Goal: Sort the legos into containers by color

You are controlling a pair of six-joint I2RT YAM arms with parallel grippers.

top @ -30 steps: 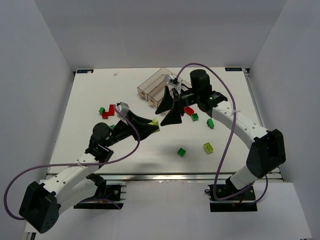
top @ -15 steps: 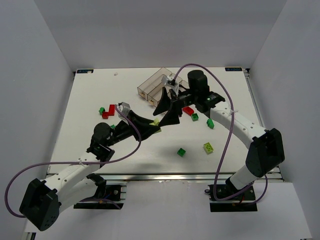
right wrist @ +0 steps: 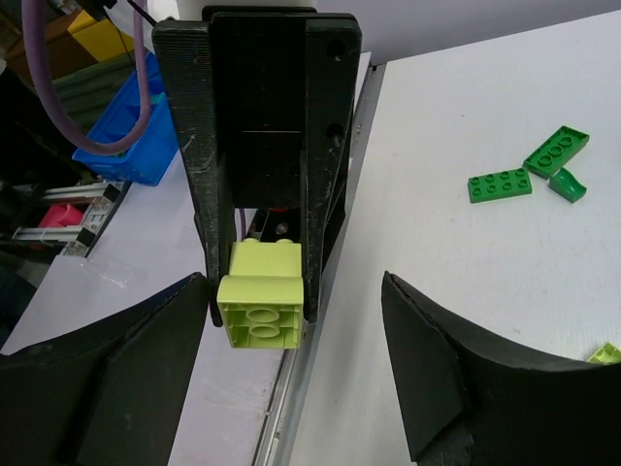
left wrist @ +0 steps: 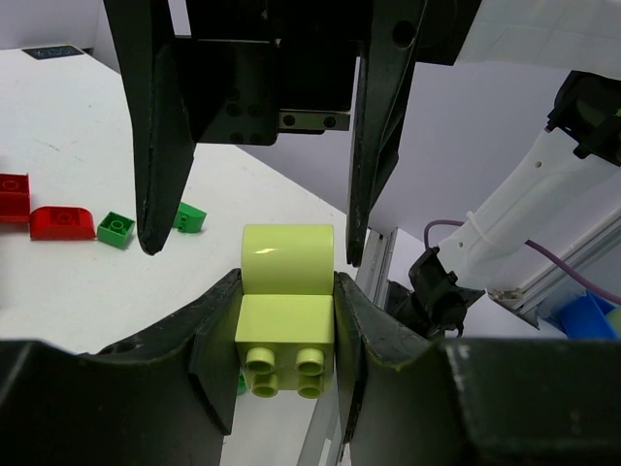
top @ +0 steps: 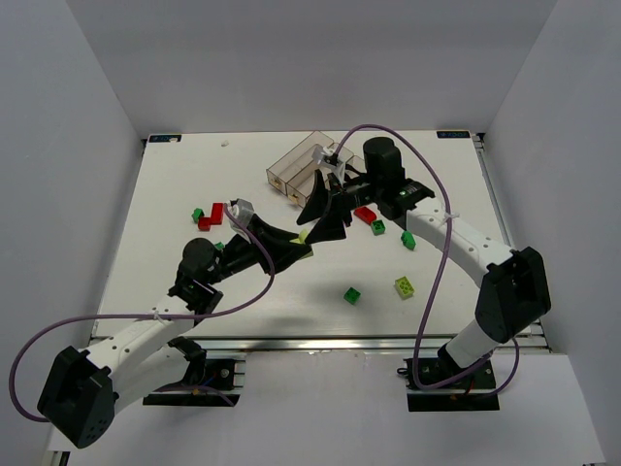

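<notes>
The left arm (top: 146, 335) stretches forward over the middle of the desk (top: 165, 184), its jaws clamped on a pale yellow-green lego (left wrist: 286, 311) held off the surface. The right arm (top: 456, 238) bends in from the right, near the containers (top: 291, 165). Its jaws are spread wide on either side of that lego, not gripping it.

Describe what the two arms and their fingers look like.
Both the left arm and the right arm have white tube-like links joined by chunky black joints. A purple cable loops loosely along each arm from base to wrist. The fingers on both are matte black, broad at the root and curving to a narrow tip, like blades.
</notes>
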